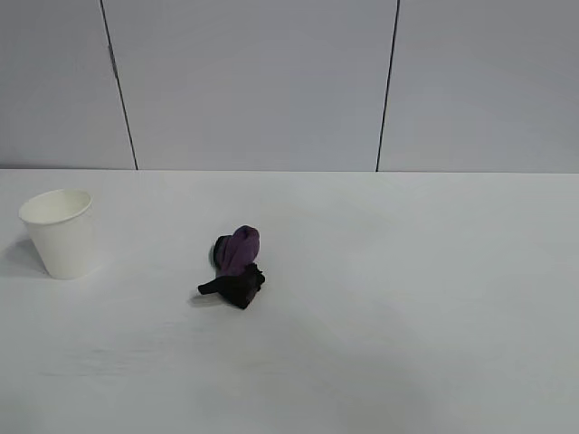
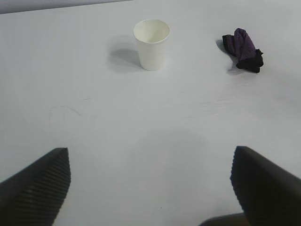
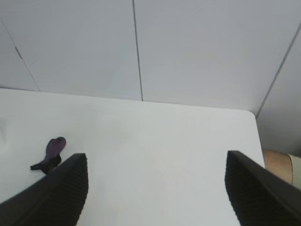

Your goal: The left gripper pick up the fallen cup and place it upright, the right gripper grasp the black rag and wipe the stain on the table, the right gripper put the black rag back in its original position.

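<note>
Your cup point(image 1: 58, 233) stands upright on the surface point(image 1: 407, 298), the rag point(image 1: 236, 267) lies well apart, and both your left end effector point(image 2: 150, 188) and right end effector point(image 3: 157, 193) gape wide, holding nothing.

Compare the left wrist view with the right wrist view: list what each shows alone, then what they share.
Left wrist view only: the cup, standing upright, and the left gripper, open with nothing between its fingers.
Right wrist view only: the right gripper, open and empty, grey wall panels, and the table's far corner.
Both: the black rag with its purple part, lying loose on the table. Faint stain marks show in the left wrist view only.
</note>
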Controlling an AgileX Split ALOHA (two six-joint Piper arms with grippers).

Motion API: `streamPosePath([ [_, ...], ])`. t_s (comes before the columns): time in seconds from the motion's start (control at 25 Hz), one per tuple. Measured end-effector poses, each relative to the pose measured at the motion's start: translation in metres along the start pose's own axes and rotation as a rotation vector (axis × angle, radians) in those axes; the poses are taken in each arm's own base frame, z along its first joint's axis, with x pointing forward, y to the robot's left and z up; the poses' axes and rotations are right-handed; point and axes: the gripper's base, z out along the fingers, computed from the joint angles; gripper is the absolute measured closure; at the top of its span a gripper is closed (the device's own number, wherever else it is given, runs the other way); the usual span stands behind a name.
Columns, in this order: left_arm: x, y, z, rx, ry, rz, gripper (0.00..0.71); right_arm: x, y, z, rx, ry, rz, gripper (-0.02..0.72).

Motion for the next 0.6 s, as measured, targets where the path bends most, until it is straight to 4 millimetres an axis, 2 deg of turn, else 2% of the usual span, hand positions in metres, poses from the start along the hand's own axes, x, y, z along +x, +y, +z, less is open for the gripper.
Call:
streamPosePath([
  [0.24, 0.0, 0.0, 0.0, 0.0, 0.0, 0.0, 0.046, 0.062, 0.004, -0.022, 0.082, -0.05, 0.054, 0.148],
  [0.44, 0.0, 0.0, 0.0, 0.0, 0.0, 0.0, 0.046, 0.099, 0.008, -0.041, 0.129, -0.139, 0.071, 0.148],
  [0.52, 0.0, 0.0, 0.0, 0.0, 0.0, 0.0, 0.046, 0.111, 0.01, -0.041, 0.141, -0.145, 0.076, 0.148],
  [0.6, 0.0, 0.0, 0.0, 0.0, 0.0, 0.0, 0.046, 0.119, 0.013, -0.03, 0.143, -0.126, 0.077, 0.148],
])
